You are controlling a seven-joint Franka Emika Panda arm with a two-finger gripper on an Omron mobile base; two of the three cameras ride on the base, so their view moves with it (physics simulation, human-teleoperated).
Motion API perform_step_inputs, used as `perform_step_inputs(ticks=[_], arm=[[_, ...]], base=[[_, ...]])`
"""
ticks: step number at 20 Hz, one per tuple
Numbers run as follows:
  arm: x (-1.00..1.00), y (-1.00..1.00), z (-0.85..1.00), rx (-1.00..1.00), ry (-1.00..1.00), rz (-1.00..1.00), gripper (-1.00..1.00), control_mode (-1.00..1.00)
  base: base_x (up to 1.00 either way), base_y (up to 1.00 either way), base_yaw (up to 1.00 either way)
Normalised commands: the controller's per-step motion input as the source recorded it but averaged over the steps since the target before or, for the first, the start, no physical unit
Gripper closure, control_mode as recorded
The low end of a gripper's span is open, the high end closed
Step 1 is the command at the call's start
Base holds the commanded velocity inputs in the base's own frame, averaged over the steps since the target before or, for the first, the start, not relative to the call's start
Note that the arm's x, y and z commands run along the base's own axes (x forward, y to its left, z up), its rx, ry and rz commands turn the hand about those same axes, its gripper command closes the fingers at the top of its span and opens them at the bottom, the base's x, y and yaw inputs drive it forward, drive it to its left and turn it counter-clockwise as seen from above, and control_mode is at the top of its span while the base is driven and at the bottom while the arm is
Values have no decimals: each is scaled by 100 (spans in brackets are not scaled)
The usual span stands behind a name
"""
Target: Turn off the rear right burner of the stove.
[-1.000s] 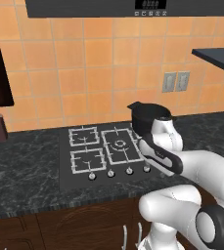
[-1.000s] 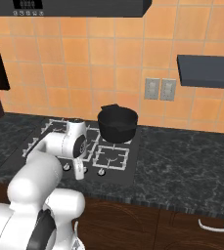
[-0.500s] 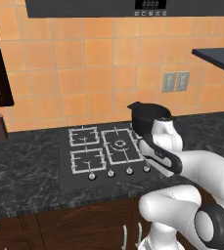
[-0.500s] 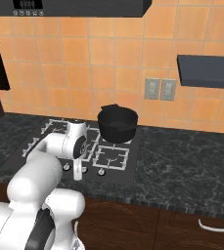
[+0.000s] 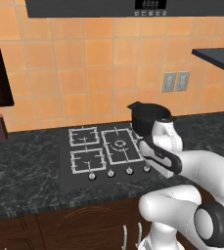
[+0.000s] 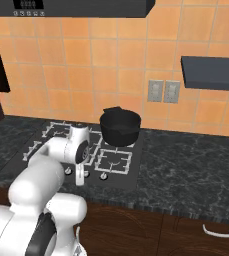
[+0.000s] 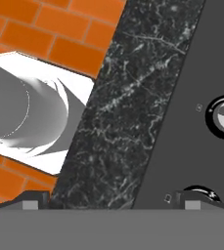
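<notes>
I see a black glass stove (image 5: 84, 171) with light-grey grates, 5 silver knobs (image 5: 110, 173), a black pot (image 6: 119, 127), dark marbled counter (image 6: 196, 165), and orange tiled wall (image 5: 94, 68).

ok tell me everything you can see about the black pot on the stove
The black pot is a round, matte dark pot with tall walls, an open top and no lid; it looks empty. A short handle sticks out at its rim on the side nearer the middle burner. It stands upright on the rear right burner of the stove, close to the orange tiled wall. In the left base view the white arm hides its lower right part. Nothing else touches it.
</notes>
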Motion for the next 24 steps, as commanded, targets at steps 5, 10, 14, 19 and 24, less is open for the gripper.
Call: perform_step_inputs(ticks=[5, 10, 14, 19, 24], arm=[[9, 1, -19, 0, 3, 0, -100, -100], [6, -6, 10, 7, 0, 0, -100, -100], [12, -7, 22, 6, 1, 0, -100, -100], [31, 10, -4, 0, 3, 0, -100, -100], [25, 13, -7, 0, 4, 0, -100, -100]], base=[[0, 0, 0], [0, 0, 0], [0, 0, 0], [0, 0, 0], [0, 0, 0]])
